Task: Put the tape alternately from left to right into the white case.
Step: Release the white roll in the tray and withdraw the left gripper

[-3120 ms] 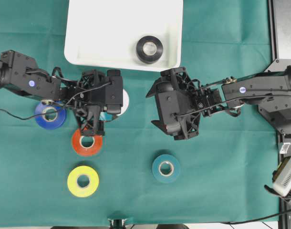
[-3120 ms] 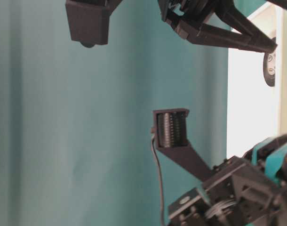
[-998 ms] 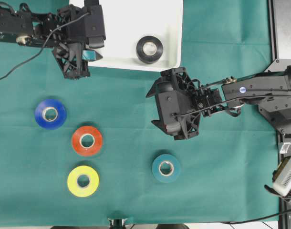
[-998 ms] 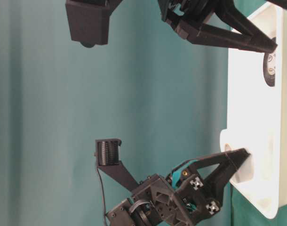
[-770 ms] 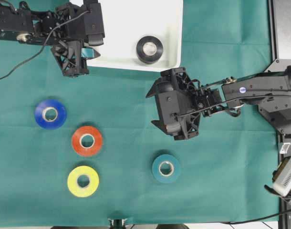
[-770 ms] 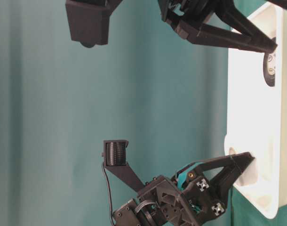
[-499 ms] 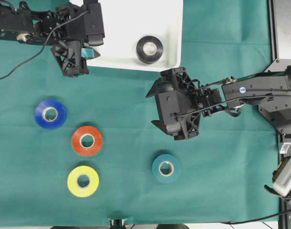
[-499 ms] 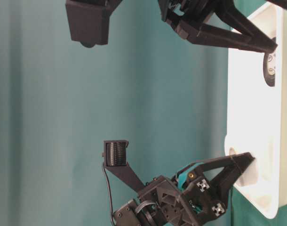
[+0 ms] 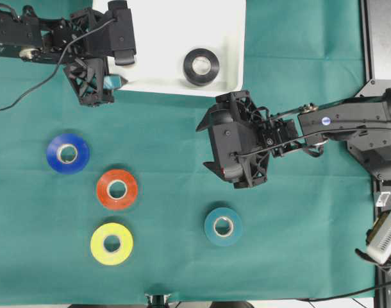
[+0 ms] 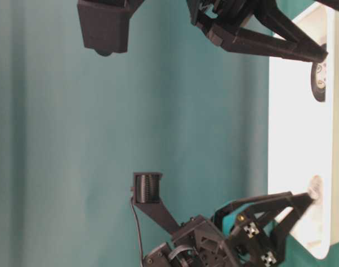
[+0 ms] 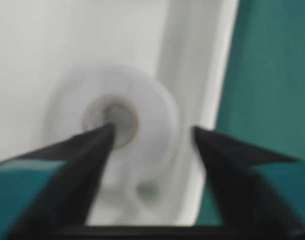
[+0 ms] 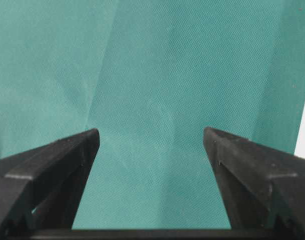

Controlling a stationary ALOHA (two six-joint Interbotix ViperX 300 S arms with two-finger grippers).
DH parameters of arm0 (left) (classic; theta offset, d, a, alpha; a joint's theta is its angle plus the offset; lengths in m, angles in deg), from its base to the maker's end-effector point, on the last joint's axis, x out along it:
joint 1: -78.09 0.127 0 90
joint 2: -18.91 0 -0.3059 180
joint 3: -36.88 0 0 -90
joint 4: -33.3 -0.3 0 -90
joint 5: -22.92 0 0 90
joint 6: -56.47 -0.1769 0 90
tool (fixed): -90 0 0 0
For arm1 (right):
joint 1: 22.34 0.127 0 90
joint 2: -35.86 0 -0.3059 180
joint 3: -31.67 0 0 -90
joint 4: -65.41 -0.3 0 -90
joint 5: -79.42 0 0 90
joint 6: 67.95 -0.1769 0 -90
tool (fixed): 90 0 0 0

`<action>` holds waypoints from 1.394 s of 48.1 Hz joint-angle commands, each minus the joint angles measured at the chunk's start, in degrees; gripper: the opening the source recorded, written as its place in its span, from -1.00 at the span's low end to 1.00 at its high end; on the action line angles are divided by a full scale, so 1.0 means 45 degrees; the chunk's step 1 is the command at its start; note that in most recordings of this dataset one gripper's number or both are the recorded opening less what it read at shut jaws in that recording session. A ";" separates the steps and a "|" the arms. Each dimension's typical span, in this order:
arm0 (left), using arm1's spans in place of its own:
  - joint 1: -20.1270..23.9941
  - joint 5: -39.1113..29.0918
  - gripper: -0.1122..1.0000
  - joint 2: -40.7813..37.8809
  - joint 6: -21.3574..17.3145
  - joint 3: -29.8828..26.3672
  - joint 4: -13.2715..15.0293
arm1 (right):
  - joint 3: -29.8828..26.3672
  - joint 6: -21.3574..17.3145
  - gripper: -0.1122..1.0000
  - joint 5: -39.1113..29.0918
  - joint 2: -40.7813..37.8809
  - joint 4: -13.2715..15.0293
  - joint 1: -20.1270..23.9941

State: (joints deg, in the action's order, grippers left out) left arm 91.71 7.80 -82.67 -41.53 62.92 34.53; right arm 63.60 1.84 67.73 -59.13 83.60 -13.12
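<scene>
The left gripper has travelled from the middle of the overhead frame, where it stood over the white roll beside the red roll, to the upper left, at the near left corner of the white case. Its fingers, shut a moment ago, have now spread apart. The white roll now lies inside the case (blurred in the wrist view), free between them.

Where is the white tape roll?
In the left wrist view, the white tape roll lies inside the white case, near its corner, between the left gripper's open fingers.
</scene>
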 commanded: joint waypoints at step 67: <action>-0.3320 -0.0234 0.93 0.2187 0.0117 0.1270 0.0059 | -0.0176 -0.0039 0.71 0.0078 0.0117 0.0000 0.0039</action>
State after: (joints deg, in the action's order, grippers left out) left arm 77.74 6.30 -74.23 -41.00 69.07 34.62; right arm 63.60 1.75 67.73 -59.13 83.60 -13.12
